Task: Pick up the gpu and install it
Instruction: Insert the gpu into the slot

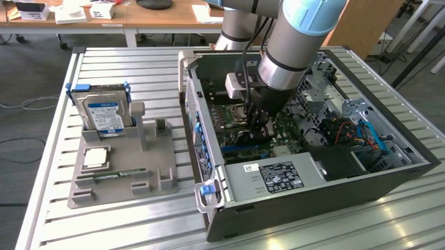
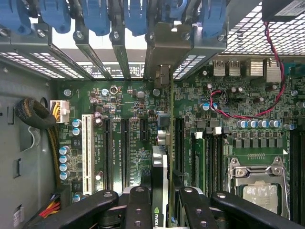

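Arm reaching into the open computer case [image 1: 389, 172] on the worktop [image 1: 104, 224].
The pincer [image 2: 160, 200] is clamping the gpu [image 2: 159, 176] edge-on, holding it upright over the green motherboard [image 2: 119, 109], its metal bracket [image 2: 164, 55] sitting against the case's rear slots.

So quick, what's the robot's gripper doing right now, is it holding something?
Gripper: shut on the gpu, held edge-on over the motherboard inside the computer case.

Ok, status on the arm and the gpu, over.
Gripper inside the open computer case, shut on the gpu. Card held edge-on above the motherboard, bracket end at the rear slot openings. Nothing seen blocking.
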Robot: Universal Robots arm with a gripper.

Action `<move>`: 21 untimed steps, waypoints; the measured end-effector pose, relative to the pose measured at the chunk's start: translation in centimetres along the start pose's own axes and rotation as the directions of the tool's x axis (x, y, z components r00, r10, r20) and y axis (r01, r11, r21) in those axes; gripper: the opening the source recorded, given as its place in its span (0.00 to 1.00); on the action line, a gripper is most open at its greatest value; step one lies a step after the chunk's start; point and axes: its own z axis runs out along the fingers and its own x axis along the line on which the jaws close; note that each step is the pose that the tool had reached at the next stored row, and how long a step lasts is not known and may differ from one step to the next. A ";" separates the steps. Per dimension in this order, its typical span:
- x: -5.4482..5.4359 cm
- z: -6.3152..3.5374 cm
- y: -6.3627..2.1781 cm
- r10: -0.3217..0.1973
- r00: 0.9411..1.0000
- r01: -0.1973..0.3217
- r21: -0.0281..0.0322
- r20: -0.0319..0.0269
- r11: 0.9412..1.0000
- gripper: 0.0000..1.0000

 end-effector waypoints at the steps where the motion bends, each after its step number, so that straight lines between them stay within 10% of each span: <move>1: 0.0 0.00 0.00 0.000 1.000 0.000 0.000 0.000 1.000 0.27; 21: 0.0 0.04 0.03 0.000 1.000 0.000 0.000 -0.001 1.000 0.27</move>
